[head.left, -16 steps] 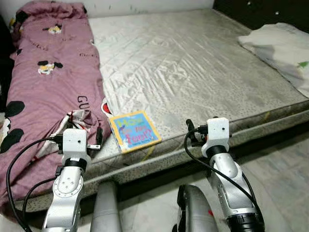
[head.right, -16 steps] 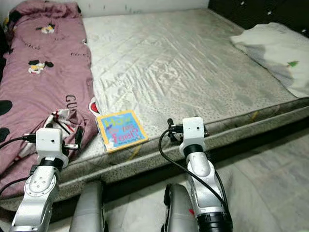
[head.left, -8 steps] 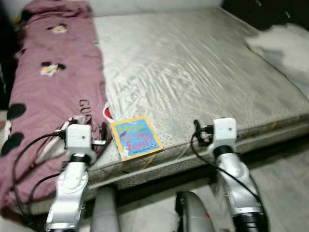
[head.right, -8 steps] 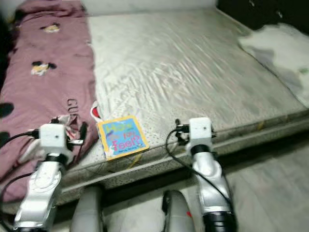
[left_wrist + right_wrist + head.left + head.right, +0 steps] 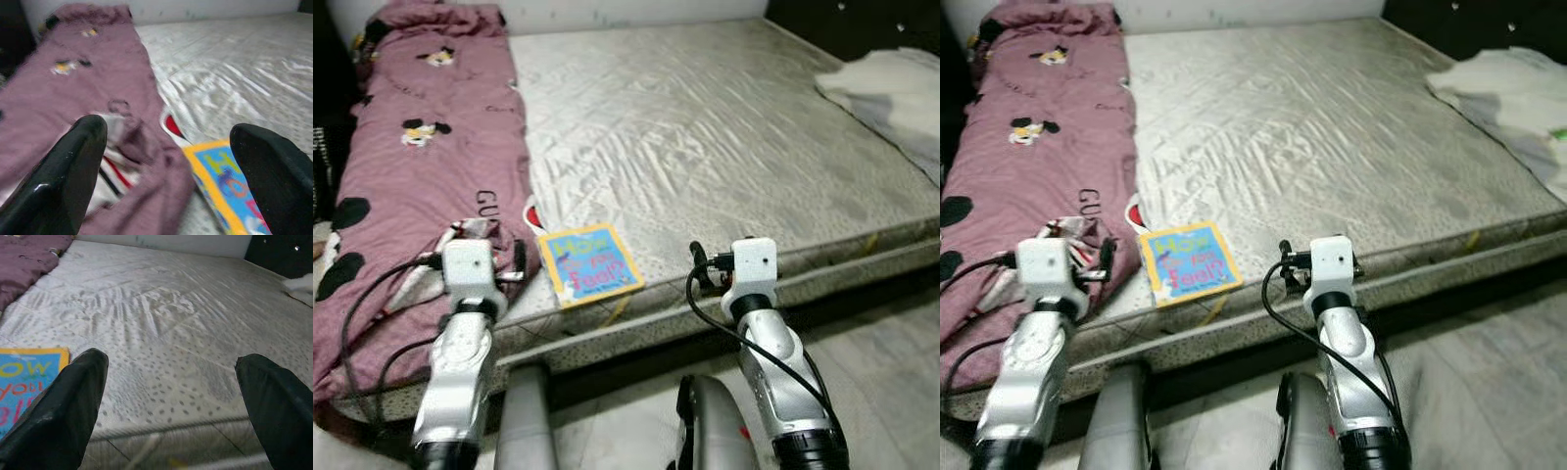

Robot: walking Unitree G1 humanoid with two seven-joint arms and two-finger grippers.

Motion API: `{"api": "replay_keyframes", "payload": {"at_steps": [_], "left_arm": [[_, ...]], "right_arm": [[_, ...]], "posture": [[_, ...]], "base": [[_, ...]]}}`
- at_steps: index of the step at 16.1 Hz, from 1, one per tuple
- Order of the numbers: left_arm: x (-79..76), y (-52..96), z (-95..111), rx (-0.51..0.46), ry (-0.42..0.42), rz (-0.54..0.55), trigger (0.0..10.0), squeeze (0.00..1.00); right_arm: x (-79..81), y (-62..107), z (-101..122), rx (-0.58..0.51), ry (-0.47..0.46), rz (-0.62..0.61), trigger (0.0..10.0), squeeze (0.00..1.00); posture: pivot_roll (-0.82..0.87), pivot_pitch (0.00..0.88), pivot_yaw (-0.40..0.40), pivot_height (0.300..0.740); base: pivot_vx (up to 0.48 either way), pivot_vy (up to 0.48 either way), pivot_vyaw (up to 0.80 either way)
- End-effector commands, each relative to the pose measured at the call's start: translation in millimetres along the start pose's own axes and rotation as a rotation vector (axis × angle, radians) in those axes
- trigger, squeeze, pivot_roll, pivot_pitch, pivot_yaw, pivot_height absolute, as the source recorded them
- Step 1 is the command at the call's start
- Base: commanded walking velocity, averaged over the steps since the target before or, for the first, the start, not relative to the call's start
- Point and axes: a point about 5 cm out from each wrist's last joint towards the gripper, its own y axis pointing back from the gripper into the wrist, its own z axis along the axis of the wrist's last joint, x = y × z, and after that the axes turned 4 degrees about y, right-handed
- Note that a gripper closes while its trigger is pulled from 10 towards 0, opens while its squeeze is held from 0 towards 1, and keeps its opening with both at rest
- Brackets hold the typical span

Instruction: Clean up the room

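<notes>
- Viewing from the head camera: the left gripper (image 5: 514, 262) and right gripper (image 5: 700, 266) are both raised at the near edge of the mattress (image 5: 705, 127). A children's book (image 5: 587, 263) lies flat on the mattress between the two grippers, closer to the left one. A purple blanket (image 5: 421, 166) is spread beyond and outboard of the left gripper; a white pillow (image 5: 896, 93) lies far beyond the right gripper, on its outboard side.
- Viewing from the left wrist: the fingers (image 5: 68, 176) are spread wide and hold nothing. The book's yellow-bordered corner sits just ahead, near one finger; blanket folds lie ahead of the other.
- Viewing from the right wrist: the fingers (image 5: 63, 406) are spread wide and empty. The book edge shows beside one finger; bare mattress lies ahead.
- Status, as a judgement: tidying appears barely begun. The book is not yet grasped; blanket and pillow remain unarranged.
</notes>
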Motion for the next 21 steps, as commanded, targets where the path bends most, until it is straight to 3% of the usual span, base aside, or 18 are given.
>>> {"api": "replay_keyframes", "payload": {"at_steps": [1, 5, 8, 10, 12, 17, 21], "left_arm": [[1.4, -0.3, -13, 0.069, 0.032, 0.025, 10.0, 0.00], [-23.1, -11.5, -29, 0.165, 0.159, 0.004, 10.0, 0.00], [-42.4, -21.5, -28, 0.152, 0.227, -0.054, 10.0, 0.00], [-43.2, -24.0, -29, 0.150, 0.241, -0.042, 10.0, 0.00], [-35.4, -24.9, -33, 0.141, 0.277, 0.041, 10.0, 0.00], [-23.2, -20.0, -36, 0.113, 0.301, 0.112, 10.0, 0.00], [-16.4, -29.6, -42, 0.151, 0.337, 0.151, 10.0, 0.00]], "right_arm": [[-4.2, 1.0, 8, -0.026, -0.004, -0.004, 10.0, 0.00], [-18.0, 9.5, 8, -0.022, 0.020, -0.030, 10.0, 0.00], [-22.0, 16.7, 16, -0.039, 0.044, -0.035, 10.0, 0.00], [-28.7, 22.4, 17, -0.035, 0.058, -0.049, 10.0, 0.00], [-39.1, 30.2, 15, -0.009, 0.058, -0.078, 10.0, 0.00], [-39.6, 32.1, 17, 0.007, 0.066, -0.069, 10.0, 0.00], [-40.3, 34.3, 24, -0.007, 0.076, -0.058, 10.0, 0.00]], "posture": [[-0.01, 0.039, -0.032, 0.519], [-0.06, 0.060, -0.031, 0.514], [-0.12, 0.069, -0.024, 0.514], [-0.13, 0.077, -0.023, 0.514], [-0.15, 0.096, -0.027, 0.514], [-0.14, 0.102, -0.048, 0.514], [-0.15, 0.113, -0.055, 0.514]], "base": [[0.000, 0.000, 0.00], [0.000, 0.000, 0.00], [0.000, 0.000, 0.00], [0.000, 0.000, 0.00], [0.000, 0.000, 0.00], [0.000, 0.000, 0.00], [0.000, 0.000, 0.00]]}}
